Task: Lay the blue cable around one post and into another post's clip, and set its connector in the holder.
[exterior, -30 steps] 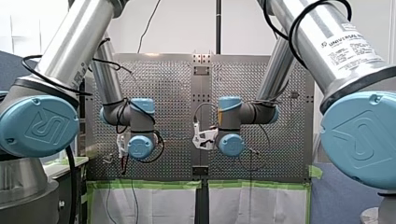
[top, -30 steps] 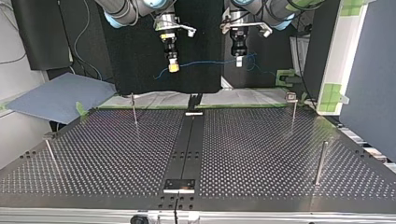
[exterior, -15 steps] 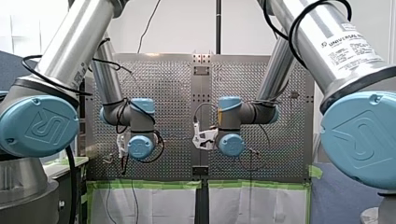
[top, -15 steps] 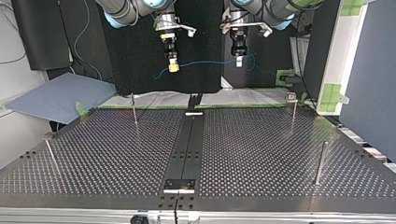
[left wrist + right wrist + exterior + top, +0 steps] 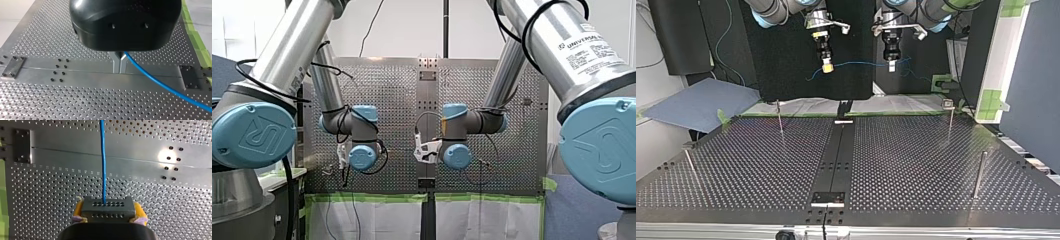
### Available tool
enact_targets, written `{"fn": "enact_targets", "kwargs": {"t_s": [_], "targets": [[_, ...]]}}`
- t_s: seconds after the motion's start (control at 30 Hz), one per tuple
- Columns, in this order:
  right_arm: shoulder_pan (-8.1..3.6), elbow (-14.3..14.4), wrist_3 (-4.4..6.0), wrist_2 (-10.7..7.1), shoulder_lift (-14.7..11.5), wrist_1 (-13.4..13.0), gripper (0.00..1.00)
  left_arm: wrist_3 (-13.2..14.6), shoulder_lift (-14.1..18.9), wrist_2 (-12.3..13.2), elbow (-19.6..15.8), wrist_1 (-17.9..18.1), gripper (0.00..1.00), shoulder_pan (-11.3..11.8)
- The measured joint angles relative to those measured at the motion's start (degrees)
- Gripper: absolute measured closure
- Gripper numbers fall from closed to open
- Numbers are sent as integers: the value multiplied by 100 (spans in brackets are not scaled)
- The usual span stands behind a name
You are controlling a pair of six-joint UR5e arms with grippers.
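Holding what, and where?

My right hand (image 5: pixel 109 212) clamps the connector (image 5: pixel 107 207). My left hand (image 5: pixel 119 67) is pinched on the blue cable (image 5: pixel 102 157), strung between them in air, well apart from the posts (image 5: pixel 779 116). Step: transport. Next calls for lowering it beside one post.

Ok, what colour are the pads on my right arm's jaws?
Yellow pads, clamped on the dark grey connector; clearest in the right wrist view.
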Motion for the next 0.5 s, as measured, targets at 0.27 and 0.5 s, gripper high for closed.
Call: {"fn": "enact_targets", "kwargs": {"t_s": [0.27,0.5], "targets": [[8,1,0,-1,1,7,100,0,0,0,0,0,99,0],[9,1,0,-1,1,7,100,-48,55,50,-61,59,99,0]]}}
